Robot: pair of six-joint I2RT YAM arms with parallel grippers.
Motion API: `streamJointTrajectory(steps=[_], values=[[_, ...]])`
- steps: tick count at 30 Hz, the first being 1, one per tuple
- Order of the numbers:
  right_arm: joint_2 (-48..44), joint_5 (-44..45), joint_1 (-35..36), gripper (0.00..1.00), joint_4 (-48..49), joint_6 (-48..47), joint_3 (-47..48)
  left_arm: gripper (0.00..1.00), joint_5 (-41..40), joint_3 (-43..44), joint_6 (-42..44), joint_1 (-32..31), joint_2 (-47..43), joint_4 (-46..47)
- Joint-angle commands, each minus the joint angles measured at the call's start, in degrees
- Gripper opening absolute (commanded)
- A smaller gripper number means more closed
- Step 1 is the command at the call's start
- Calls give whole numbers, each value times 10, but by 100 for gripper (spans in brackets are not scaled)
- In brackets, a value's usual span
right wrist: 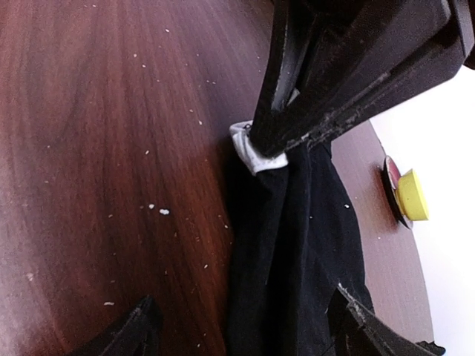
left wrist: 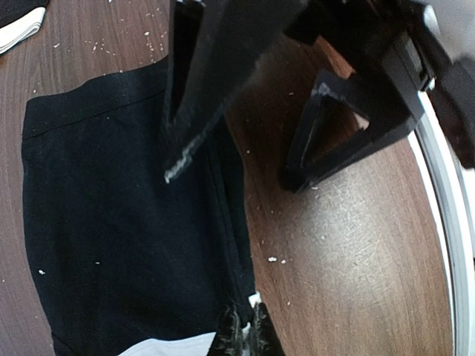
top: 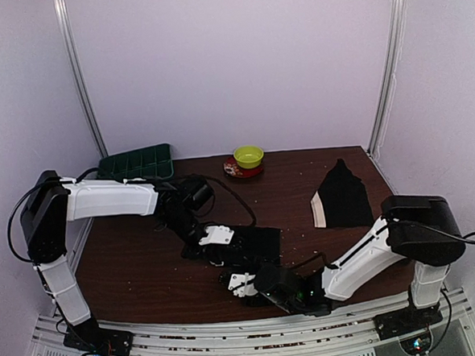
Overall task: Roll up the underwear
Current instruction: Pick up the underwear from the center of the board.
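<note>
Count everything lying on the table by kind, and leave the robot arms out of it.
Underwear, black: 2, the centre underwear and the right underwear
Bowl, yellow-green: 1
Saucer, red: 1
Tray, dark green: 1
Total: 5

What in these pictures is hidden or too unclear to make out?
Top view: the left end effector and right end effector cover part of the middle underwear.
Left wrist view: the other underwear is cut off by the corner.
All views: the white specks on the table are too small to identify.
</note>
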Motion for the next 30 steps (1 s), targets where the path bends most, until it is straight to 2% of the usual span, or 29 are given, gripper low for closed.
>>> streamJointTrajectory(steps=[1,6,11,25,30], values=[[45,86,4,78,-9,-21,21,0,19,17,12,4,-5,-10],[78,124,2,71,-10,-29,47,0,20,12,16,4,-11,-12],[78,132,-20,56,-49,4,52,0,19,5,23,9,-16,-12],[-8,92,-40,45,-154,76,-16,0,9,-22,39,22,-31,-17],[-16,77,-40,42,-203,104,-3,0,15,-35,39,23,-30,-17]])
